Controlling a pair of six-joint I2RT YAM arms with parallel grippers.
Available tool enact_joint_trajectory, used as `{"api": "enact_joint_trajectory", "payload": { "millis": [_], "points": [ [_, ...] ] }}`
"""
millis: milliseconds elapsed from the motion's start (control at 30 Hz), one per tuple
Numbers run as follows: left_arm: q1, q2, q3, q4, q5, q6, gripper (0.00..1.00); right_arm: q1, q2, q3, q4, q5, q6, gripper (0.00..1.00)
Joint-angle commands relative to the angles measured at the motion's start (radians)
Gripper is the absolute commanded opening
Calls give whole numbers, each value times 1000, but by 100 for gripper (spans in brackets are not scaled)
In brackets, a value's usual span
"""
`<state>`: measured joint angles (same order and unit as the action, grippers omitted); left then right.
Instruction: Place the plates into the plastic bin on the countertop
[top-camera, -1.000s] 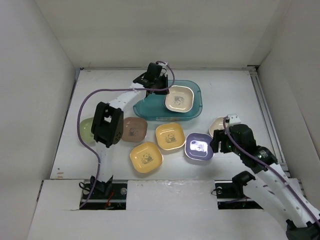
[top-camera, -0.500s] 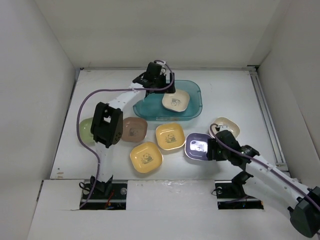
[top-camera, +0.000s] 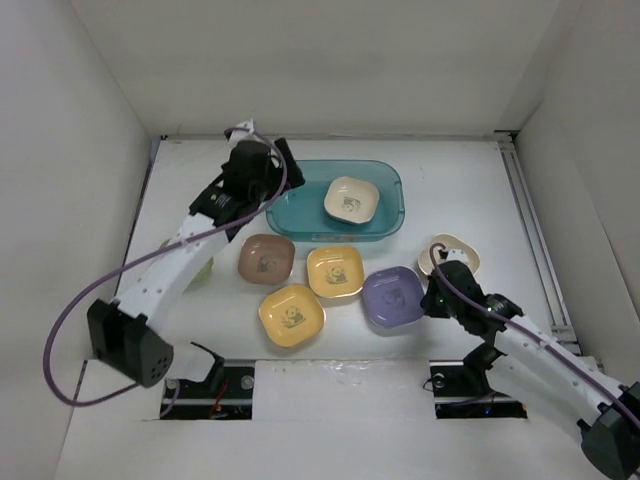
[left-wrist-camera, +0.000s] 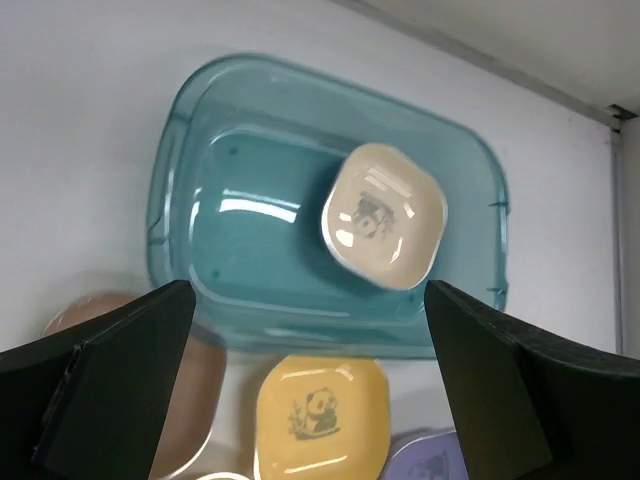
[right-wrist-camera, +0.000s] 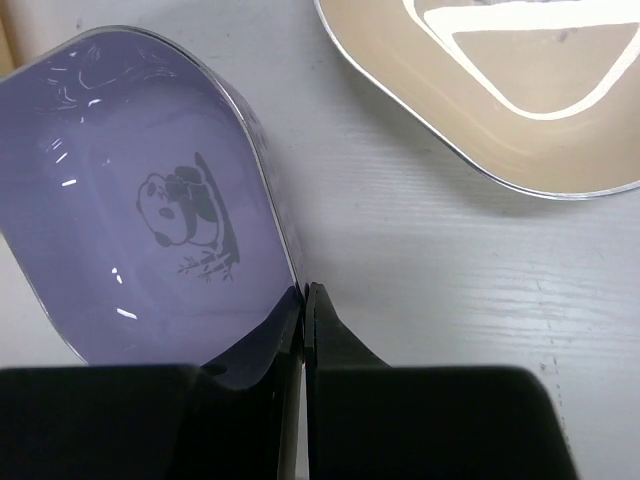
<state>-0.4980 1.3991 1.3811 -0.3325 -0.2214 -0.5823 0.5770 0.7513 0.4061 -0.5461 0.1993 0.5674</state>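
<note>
Left gripper (top-camera: 272, 172) is pulling back from over the plastic bin (top-camera: 300, 228), and its two fingers are standing wide apart with nothing in them. One cream plate (top-camera: 351, 200) is now lying flat inside the bin, near its right end. The right gripper (top-camera: 432, 300) is pinching tight on the rim of the purple plate (top-camera: 392, 296), which is out on the countertop (top-camera: 460, 180) in front of the bin. Another cream plate (top-camera: 455, 247) is lying just beside it. A brown plate (top-camera: 266, 259) and two yellow plates (top-camera: 335, 271) are lying there too
</note>
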Motion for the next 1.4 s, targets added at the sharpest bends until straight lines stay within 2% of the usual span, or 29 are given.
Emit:
{"api": "enact_joint_trajectory", "payload": {
  "millis": [0,33,133,167,267,367,433,500,533,567,733,833,900,1000,1200,1333,1367],
  "points": [
    [-10,-124,-224,-17,-73,-116,100,9,-78,6,-61,66,66,0],
    [-10,-211,-323,-17,-73,-137,100,9,-99,17,-87,109,75,0],
    [-10,-345,-431,-5,-30,-137,100,9,-191,85,-181,150,94,0],
    [-20,-371,-486,-5,12,-137,100,9,-213,101,-195,161,94,0],
    [-20,-440,-560,-74,25,-146,100,18,-277,172,-215,172,94,0],
    [-31,-477,-606,-132,48,-178,100,18,-247,261,-175,172,25,0],
    [-147,-477,-606,-177,5,-223,100,18,-178,342,-131,198,-10,0],
    [-273,-438,-571,-256,-69,-319,100,6,39,438,-7,198,-87,0],
    [-313,-425,-571,-257,-96,-361,100,6,40,473,-6,198,-87,0],
    [-351,-416,-571,-299,-117,-402,100,-9,168,509,45,181,-106,0],
    [-581,-417,-593,-404,-209,-750,100,-35,479,724,127,180,-63,0],
    [-674,-430,-602,-456,-234,-858,100,-48,632,825,187,180,-15,0],
    [-701,-430,-602,-499,-234,-939,100,-71,712,916,167,180,21,0],
    [-711,-410,-654,-499,-223,-968,100,-94,861,1020,92,170,112,0],
    [-711,-422,-754,-476,-211,-1036,97,-128,1022,1082,123,108,172,0],
    [-711,-433,-794,-459,-211,-1065,92,-151,1054,1103,149,57,161,21],
    [-711,-433,-807,-450,-211,-1065,92,-141,1054,1103,158,66,149,35]
  ]
}}
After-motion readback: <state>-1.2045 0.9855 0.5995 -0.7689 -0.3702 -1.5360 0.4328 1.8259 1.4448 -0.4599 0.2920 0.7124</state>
